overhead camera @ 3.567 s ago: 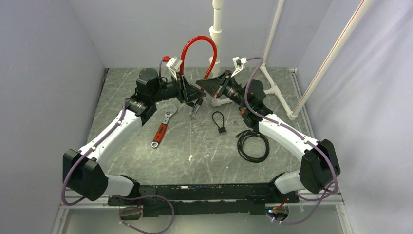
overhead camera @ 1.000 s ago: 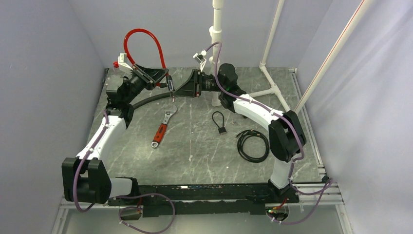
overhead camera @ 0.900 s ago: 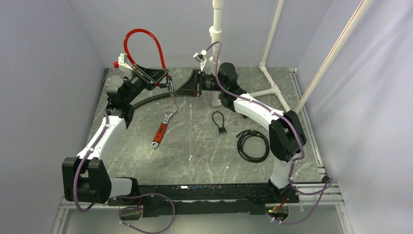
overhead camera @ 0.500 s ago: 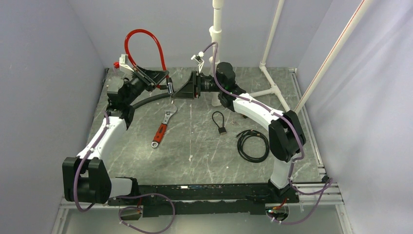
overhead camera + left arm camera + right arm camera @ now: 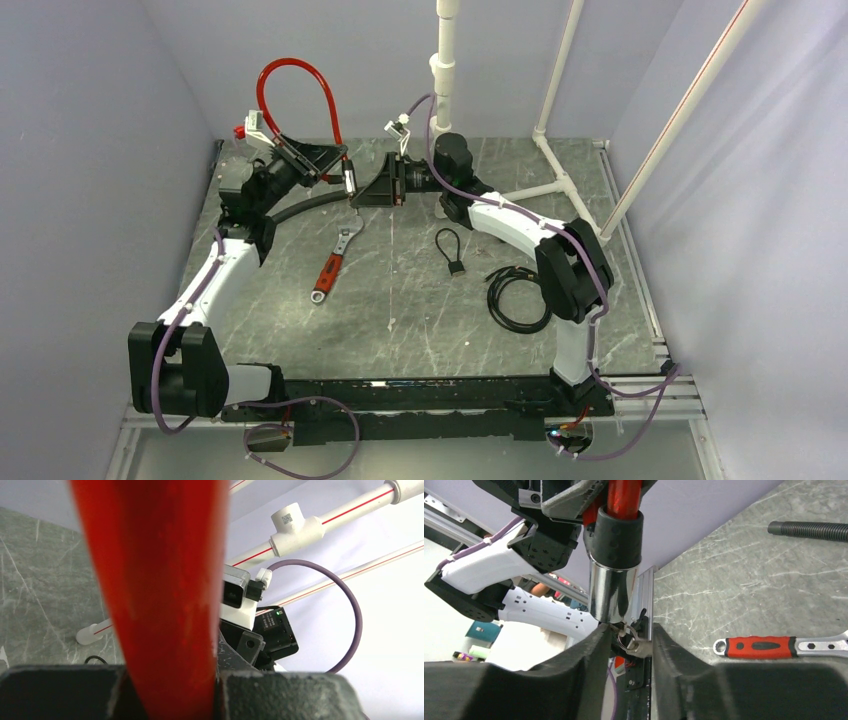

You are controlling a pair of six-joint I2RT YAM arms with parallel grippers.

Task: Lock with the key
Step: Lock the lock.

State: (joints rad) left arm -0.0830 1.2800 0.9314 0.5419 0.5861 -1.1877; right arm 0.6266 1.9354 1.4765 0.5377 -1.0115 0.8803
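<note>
Arms are meeting beyond the jaw end of the wrench (image 5: 333,262). Left gripper (image 5: 343,176) is clamping the red cable lock (image 5: 155,580) aloft. Right gripper (image 5: 628,635) is sliding in leftward over this last second, fingers (image 5: 574,665) flanking a ringed silver key (image 5: 636,645) under the lock's chrome cylinder (image 5: 613,587); grasp not tellable. Black looped cable is lying right of the wrench, untouched; locking seemingly still pending.

The grey marbled table (image 5: 420,330) bears a black hose (image 5: 300,208) by the left gripper (image 5: 347,180) and a red-handled wrench (image 5: 333,262) just nearward of it. A black looped cable and a coiled cable (image 5: 520,298) lie nearward and right of the right gripper (image 5: 358,194).
</note>
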